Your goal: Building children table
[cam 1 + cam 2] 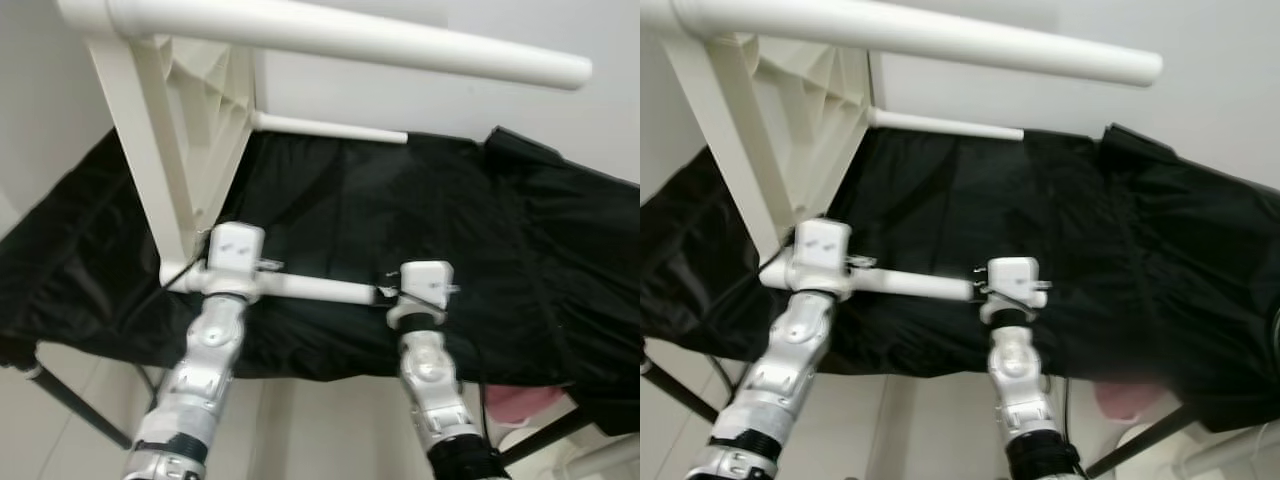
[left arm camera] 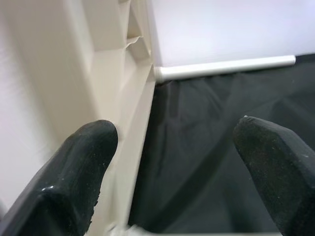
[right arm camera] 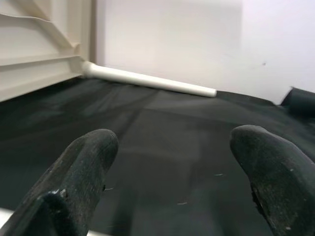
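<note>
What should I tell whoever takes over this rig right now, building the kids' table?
Left gripper: open, at the near leg's joint with the white tabletop.
Right gripper: open, at that leg's free end.
Tabletop stands on edge on the black cloth. Three legs seen fitted: near, far, top.
Left: check the near leg is seated, find any fourth leg, turn the table upright.

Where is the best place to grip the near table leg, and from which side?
Probably mid-length on the near leg, coming from the robot's side. It is a thin round tube lying level over the black cloth, so open fingers can close across it.
</note>
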You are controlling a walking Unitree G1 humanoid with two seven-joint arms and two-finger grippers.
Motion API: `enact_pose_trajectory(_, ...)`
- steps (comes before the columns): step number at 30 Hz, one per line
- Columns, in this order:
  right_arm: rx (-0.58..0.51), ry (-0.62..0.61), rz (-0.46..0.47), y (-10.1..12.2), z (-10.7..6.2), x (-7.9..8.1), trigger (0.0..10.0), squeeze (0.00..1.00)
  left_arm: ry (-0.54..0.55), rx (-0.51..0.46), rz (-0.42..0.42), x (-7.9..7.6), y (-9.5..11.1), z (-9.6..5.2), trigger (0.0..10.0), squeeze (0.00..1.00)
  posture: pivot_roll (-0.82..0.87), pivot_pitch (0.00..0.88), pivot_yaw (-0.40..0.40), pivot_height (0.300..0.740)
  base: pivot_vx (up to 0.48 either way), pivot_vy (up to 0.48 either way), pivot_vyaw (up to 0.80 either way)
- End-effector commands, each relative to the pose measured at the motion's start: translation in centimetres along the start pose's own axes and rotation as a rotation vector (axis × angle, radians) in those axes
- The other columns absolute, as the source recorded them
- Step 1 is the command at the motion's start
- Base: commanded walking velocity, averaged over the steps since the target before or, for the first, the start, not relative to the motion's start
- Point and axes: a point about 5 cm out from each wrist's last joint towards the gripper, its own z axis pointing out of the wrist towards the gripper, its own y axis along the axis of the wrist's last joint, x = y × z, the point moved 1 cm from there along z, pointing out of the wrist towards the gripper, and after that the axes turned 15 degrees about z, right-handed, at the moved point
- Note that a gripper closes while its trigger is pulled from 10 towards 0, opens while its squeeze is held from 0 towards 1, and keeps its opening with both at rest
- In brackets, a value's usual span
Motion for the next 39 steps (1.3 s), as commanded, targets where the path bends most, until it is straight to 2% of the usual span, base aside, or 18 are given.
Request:
enact_pose_trajectory(1, 0.013, -0.025, -0.01, -0.3, -0.4, -0.8, 10.0, 0.0, -0.04, -0.027, 0.017, -0.8, 0.4, -0.3, 10.0, 0.0, -0.02, 0.034, -0.008, 0.74, 0.0, 0.0, 0.0)
enact_pose_trajectory(10, 0.017, -0.025, -0.015, -0.5, -0.9, -0.9, 10.0, 0.0, -0.106, -0.068, 0.042, -1.4, 0.7, -1.1, 10.0, 0.0, -0.02, 0.036, -0.012, 0.74, 0.0, 0.0, 0.0)
enact_pose_trajectory(11, 0.021, -0.043, -0.026, -0.5, -1.2, -1.3, 10.0, 0.0, -0.168, -0.09, 0.046, -2.2, 0.9, -1.7, 10.0, 0.0, -0.02, 0.041, -0.018, 0.74, 0.0, 0.0, 0.0)
enact_pose_trajectory(19, 0.025, -0.06, -0.035, -0.6, -1.6, -2.0, 10.0, 0.0, -0.306, -0.134, 0.087, -3.7, 1.2, -3.3, 10.0, 0.0, -0.01, 0.049, -0.028, 0.74, 0.0, 0.0, 0.0)
enact_pose_trajectory(39, 0.002, -0.072, -0.053, -0.1, -1.5, -2.0, 10.0, 0.0, -0.284, -0.125, 0.106, -3.7, 1.3, -3.5, 10.0, 0.0, -0.01, 0.05, -0.024, 0.74, 0.0, 0.0, 0.0)
